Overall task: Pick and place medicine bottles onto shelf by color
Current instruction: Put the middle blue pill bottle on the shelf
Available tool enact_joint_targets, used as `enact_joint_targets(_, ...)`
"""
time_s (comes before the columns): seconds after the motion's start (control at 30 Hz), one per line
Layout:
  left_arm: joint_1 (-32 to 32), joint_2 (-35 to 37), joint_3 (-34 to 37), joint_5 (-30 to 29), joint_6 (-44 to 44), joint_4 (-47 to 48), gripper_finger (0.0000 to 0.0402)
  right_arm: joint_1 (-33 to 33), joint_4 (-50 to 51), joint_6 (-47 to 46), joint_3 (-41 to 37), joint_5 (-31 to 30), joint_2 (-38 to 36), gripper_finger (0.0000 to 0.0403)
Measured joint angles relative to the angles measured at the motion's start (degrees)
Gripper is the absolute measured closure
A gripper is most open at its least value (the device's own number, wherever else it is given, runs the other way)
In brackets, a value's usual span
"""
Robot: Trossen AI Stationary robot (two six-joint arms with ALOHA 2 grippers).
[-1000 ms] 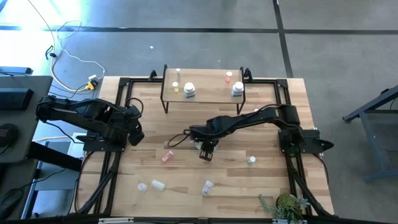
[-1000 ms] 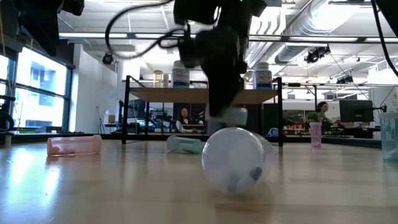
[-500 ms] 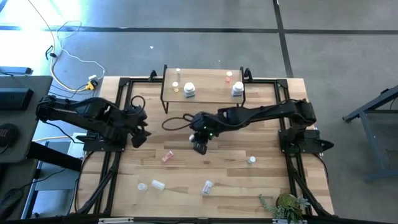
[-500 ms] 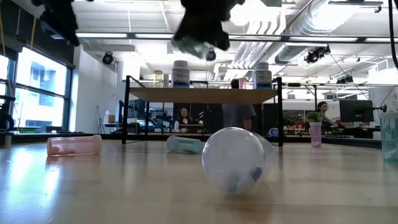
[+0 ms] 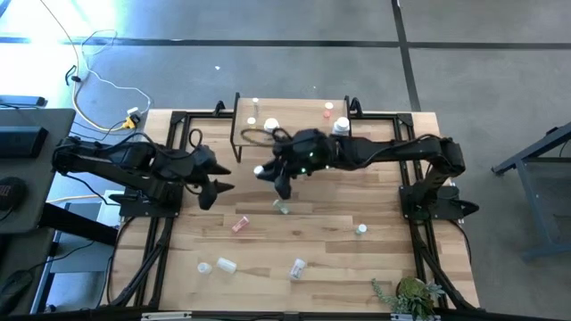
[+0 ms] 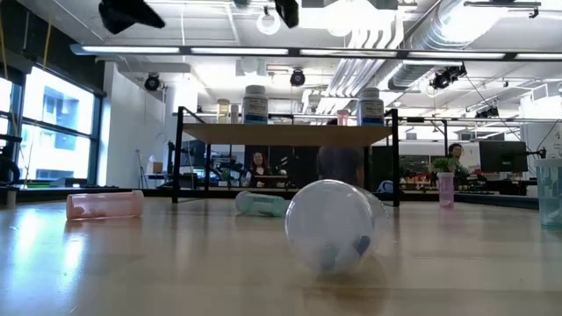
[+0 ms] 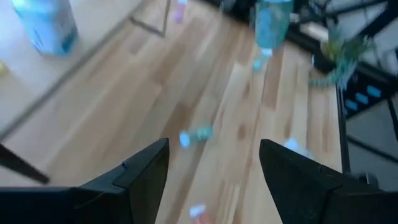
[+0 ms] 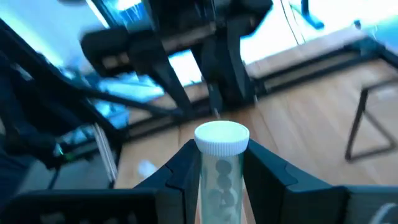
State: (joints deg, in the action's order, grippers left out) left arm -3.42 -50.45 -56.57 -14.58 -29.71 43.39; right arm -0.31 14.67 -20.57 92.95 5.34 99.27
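Note:
My right gripper (image 5: pixel 270 175) hangs in the air in front of the shelf (image 5: pixel 303 134), shut on a clear white-capped bottle (image 8: pixel 219 171). In the low view it shows at the top edge (image 6: pixel 285 10). My left gripper (image 5: pixel 219 186) hovers open to its left, above the table, holding nothing (image 7: pixel 211 165). A green bottle (image 5: pixel 282 207) and a pink bottle (image 5: pixel 239 224) lie on their sides on the table. White-capped bottles (image 5: pixel 272 129) (image 5: pixel 341 127) and small coloured ones (image 5: pixel 328 109) stand on the shelf. My right gripper pinches the clear bottle's body (image 8: pixel 217 180) between its two fingers, just behind the white cap (image 8: pixel 221 138). The bottle lies along the fingers with the cap sticking out past their tips. It is lifted clear of the table, cap end toward the table's left (image 5: pixel 259 170).
More bottles lie near the table's near edge (image 5: pixel 204 267) (image 5: pixel 227 264) (image 5: pixel 298 267), and one stands at the right (image 5: pixel 360 229). In the low view a clear jar (image 6: pixel 334 226) lies close up. A small plant (image 5: pixel 409 294) sits at the near right corner. People sit beyond the table.
My right gripper has risen from the table with the clear bottle and swung toward the far edge and the left, up to the shelf's front. My left gripper has moved up and toward the table's middle. The green bottle, earlier hidden under the right arm, shows on the table.

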Motion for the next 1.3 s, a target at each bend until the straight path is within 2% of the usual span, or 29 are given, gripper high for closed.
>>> enact_joint_targets(0.1, 0.1, -0.7, 0.0, -2.8, 2.1, -4.7, 0.0161, -1.1, -4.2, 0.0, 0.0, 1.4, -0.6, 0.0308)
enact_joint_targets(0.37, 0.1, -2.8, 0.0, -4.4, 9.8, -17.4, 0.0161, -3.0, -15.8, 0.1, 0.0, 4.8, -0.8, 0.0308)
enact_joint_targets(0.83, 0.6, -6.4, 0.0, -12.5, 17.2, -35.5, 0.0161, -3.6, -19.3, 3.1, 0.0, 5.9, -0.9, 0.0309)
enact_joint_targets(1.03, 2.9, -6.3, 0.0, -12.6, 16.8, -38.6, 0.0161, -4.0, -20.0, 4.7, 0.0, 5.8, -0.9, 0.0309)
enact_joint_targets(1.3, 5.3, -6.3, 0.0, -8.1, 14.4, -38.9, 0.0161, -4.7, -21.7, 5.4, 0.0, 6.1, -0.8, 0.0309)
